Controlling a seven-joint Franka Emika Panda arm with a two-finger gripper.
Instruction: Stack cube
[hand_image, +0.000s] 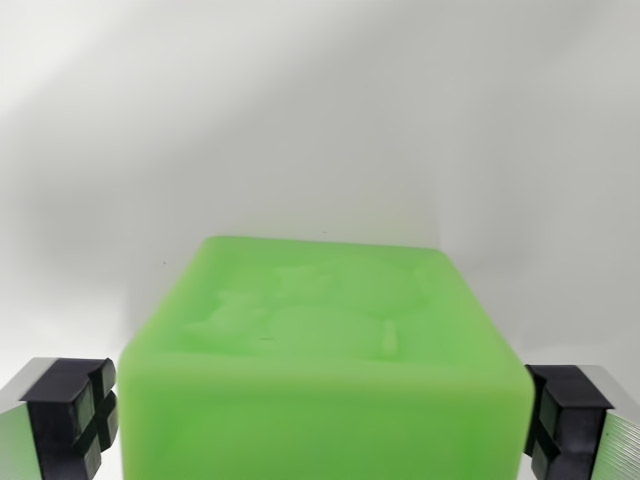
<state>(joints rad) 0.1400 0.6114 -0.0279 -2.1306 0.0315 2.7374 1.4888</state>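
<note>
Claw (320, 420) fingers sit apart, one on each side of the green cube (320, 360), with dark pads (75, 415) just beside its faces; whether they press yet is hard to tell. This looks like the grasp step, cube centred between the jaws on the white surface (320, 120). Next move calls for closing squarely, then lifting; no second cube is visible.

Hand (322, 415) spread wide; black-padded fingers (72, 415) at wrist view's lower left and lower right corners.
</note>
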